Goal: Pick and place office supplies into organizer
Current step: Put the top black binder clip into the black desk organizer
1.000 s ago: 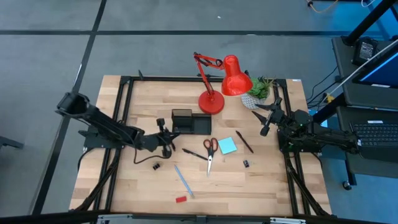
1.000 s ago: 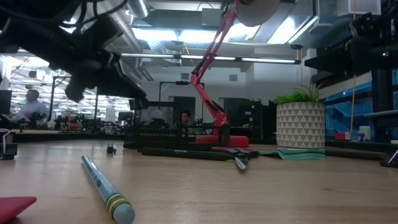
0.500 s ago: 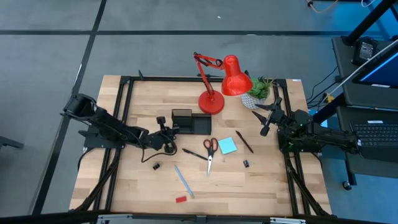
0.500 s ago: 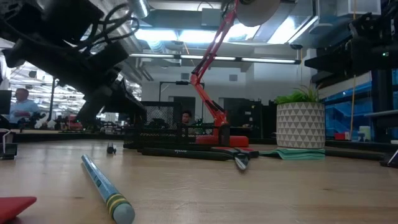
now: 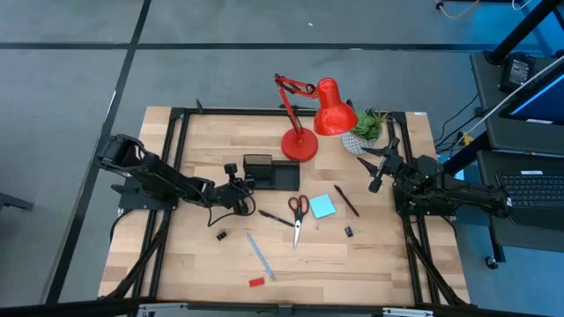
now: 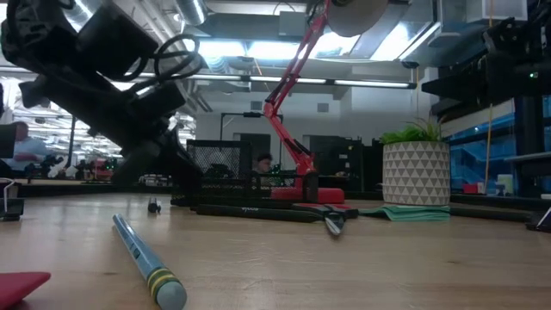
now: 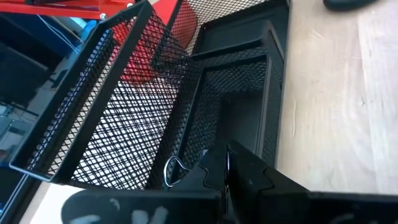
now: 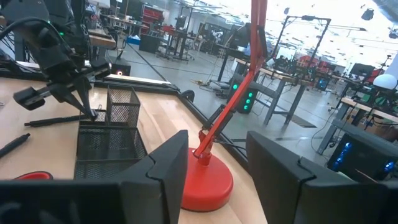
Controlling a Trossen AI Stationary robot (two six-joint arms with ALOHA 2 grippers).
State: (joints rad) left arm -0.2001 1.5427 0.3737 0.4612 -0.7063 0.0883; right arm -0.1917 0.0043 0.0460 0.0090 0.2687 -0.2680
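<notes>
The organizer, a low black mesh tray with a taller cup at one end, stands mid-table. My left gripper hangs just at its left side, shut on a small black clip whose silver wire loop sticks out beside the fingertips. Red-handled scissors, a cyan sticky-note pad, two black pens, a light-blue pen, a red block and two loose clips lie flat on the wood. My right gripper waits open at the right edge. My left gripper pinches the clip between its two shut fingers, which slant downward from the table's left toward the organizer's mesh wall. The fingers hide the clip's body, and only its wire loop shows. The clip is lifted clear of the table.
A red desk lamp stands just behind the organizer, its shade over the far right. A potted plant sits at the far right corner. A black frame rail runs along the table's sides.
My left gripper has sunk and edged toward the organizer, staying shut on the clip. The rest of the supplies lie where they were.
</notes>
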